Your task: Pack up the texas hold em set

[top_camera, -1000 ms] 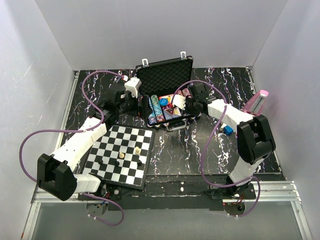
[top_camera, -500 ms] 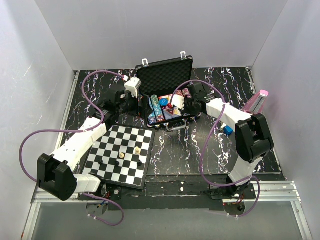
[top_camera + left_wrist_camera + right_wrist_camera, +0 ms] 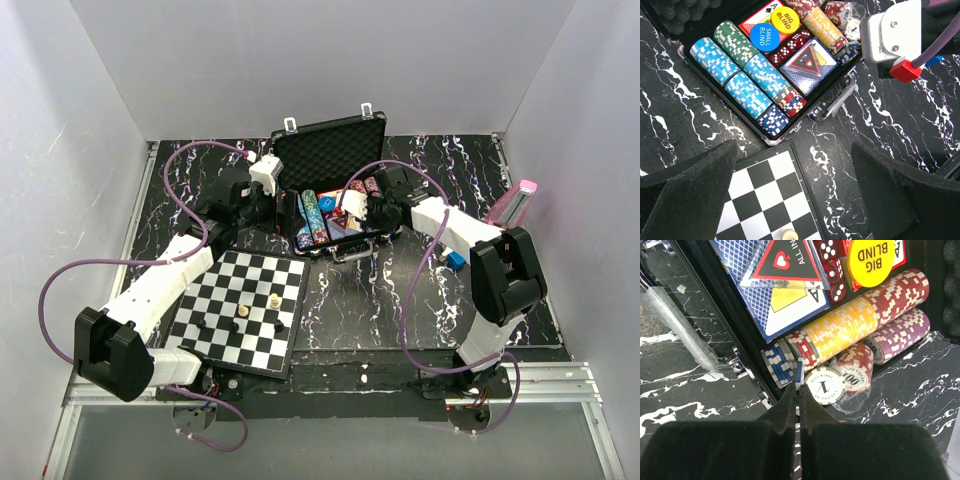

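From above, the open briefcase (image 3: 330,140) sat at the far middle of the black marbled table (image 3: 400,290). A chessboard (image 3: 245,310) lay near-left of it, a pink metronome (image 3: 515,205) stood at the right, and white walls ran around.

At the left wrist, the left pincer (image 3: 792,150) gaped wide and empty over the chessboard's corner, near the chip rows (image 3: 747,75).

At the right wrist, the right pincer (image 3: 798,392) was closed, its tips at a blue chip (image 3: 799,371) standing on edge. Whether it pinched the chip I cannot tell.

You've got the black marbled table (image 3: 350,300) carrying the open briefcase (image 3: 330,152) at the back, chessboard (image 3: 250,350) front left, pink metronome (image 3: 512,208) far right.
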